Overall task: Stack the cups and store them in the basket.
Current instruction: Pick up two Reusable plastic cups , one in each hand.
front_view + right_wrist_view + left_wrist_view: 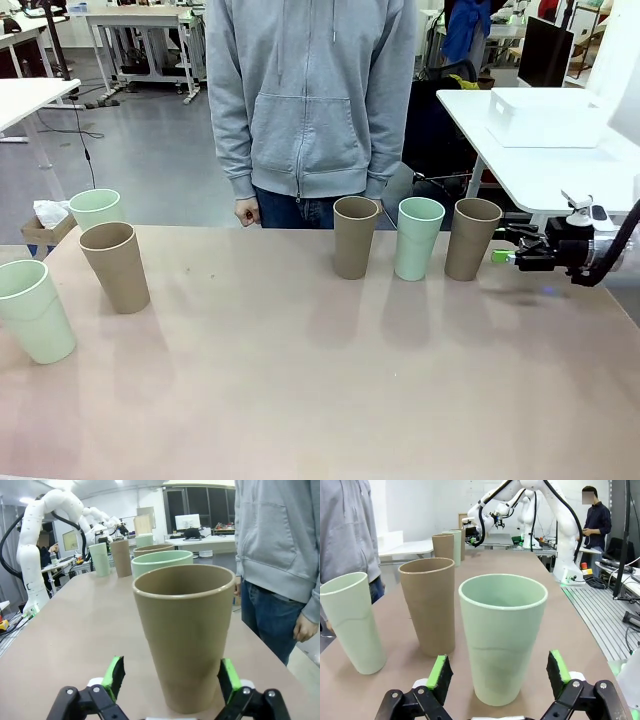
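Our right arm (612, 243) stretches low over the right edge of the table (300, 400), wrist level. Its right gripper (503, 256) points toward the table's middle, green pads (115, 676) spread wide apart. Our left gripper (500, 675) hangs just above the table at its left end, also level, with the jaws fully apart and both fingers (559, 669) pointing ahead.

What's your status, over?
Left end effector open, short of mint cup. Right end effector open, just short of tan cup. Neither gripped yet. Person at far side, not in the way.
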{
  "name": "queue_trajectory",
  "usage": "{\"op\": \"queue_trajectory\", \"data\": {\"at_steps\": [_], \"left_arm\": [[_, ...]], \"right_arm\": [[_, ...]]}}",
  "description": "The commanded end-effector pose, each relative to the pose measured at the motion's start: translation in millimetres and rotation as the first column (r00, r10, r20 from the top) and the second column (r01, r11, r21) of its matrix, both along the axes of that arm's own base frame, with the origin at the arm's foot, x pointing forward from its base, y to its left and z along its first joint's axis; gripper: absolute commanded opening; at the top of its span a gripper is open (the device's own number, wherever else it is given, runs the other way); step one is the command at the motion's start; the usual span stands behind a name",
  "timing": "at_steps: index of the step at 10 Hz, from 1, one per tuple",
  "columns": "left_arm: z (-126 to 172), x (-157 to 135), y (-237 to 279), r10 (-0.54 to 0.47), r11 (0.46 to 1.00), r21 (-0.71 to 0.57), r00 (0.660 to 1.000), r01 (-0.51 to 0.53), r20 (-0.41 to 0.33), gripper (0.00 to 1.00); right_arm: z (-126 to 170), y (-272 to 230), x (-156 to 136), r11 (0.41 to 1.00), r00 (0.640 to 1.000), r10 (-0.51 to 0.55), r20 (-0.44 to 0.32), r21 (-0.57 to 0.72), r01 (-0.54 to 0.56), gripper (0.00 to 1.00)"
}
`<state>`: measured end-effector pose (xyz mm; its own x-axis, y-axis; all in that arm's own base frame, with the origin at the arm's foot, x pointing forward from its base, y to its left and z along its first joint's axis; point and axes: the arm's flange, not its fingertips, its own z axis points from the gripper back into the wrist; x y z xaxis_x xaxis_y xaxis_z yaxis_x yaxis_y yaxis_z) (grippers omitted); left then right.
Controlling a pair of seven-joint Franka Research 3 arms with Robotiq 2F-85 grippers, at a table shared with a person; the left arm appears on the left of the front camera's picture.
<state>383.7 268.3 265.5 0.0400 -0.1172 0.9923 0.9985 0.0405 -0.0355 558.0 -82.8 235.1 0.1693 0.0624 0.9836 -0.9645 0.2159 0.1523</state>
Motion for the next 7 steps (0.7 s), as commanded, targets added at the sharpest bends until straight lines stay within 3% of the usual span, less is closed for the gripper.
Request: {"op": "queue_trajectory", "data": {"at_steps": [1, 7], "left_arm": [[-14.3, -12.3, -7.4, 0.027, 1.000, -0.011, 0.999, -0.026, 0.035, 1.00], [-29.1, -10.1, -15.4, 0.028, 0.999, -0.046, 0.999, -0.027, 0.017, 1.00]], "right_arm": [[-3.0, 6.2, 6.2, 0.999, 0.999, -0.045, 0.016, 0.013, 0.045, 1.00], [-13.7, 13.1, 20.9, 0.998, 0.999, -0.046, 0.005, 0.049, 0.046, 1.00]]}}
